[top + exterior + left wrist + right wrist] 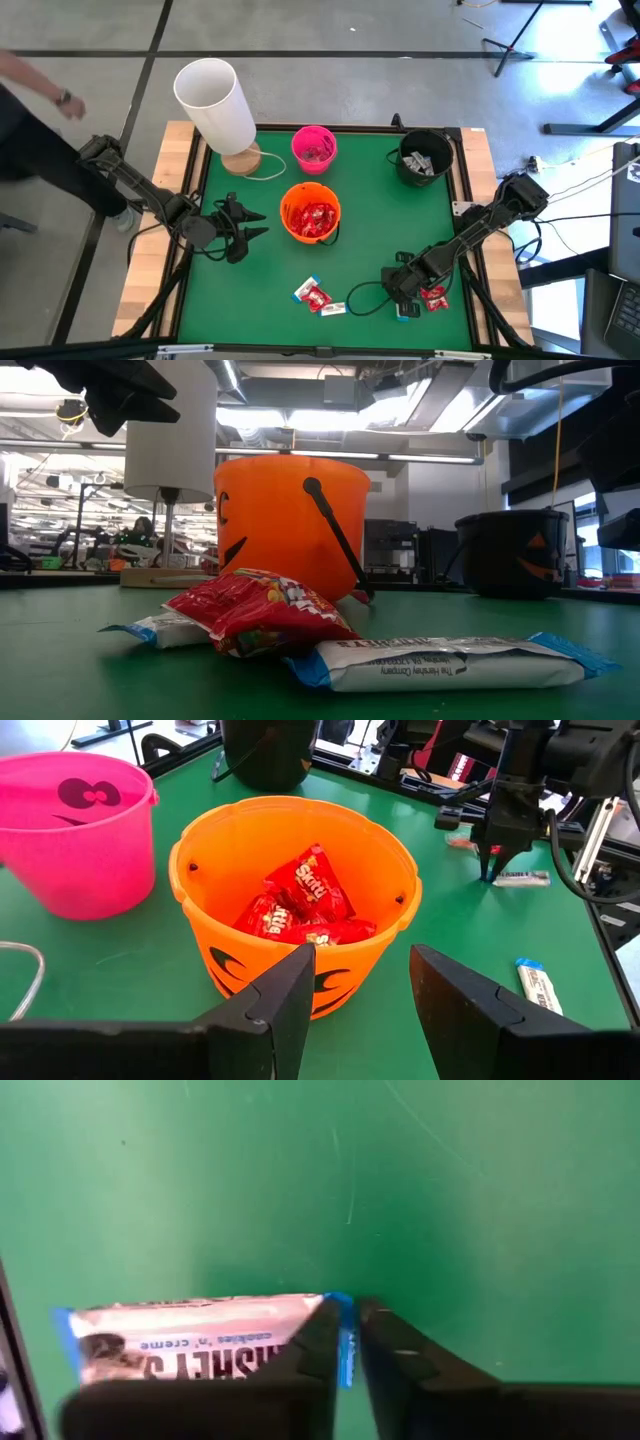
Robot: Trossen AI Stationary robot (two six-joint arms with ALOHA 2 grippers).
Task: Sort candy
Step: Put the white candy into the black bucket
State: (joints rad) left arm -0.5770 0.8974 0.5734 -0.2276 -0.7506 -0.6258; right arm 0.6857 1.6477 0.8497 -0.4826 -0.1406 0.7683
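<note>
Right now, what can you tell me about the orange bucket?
The orange bucket is glossy plastic with a scalloped rim, a black jack-o'-lantern face and a thin black handle hanging down its side. It stands upright near the middle of the green table, in front of the pink bucket. Red candy packs lie inside. The open left claw faces it without touching.

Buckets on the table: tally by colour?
Orange bucket: 1
Pink bucket: 1
Black bucket: 1
Total: 3
</note>
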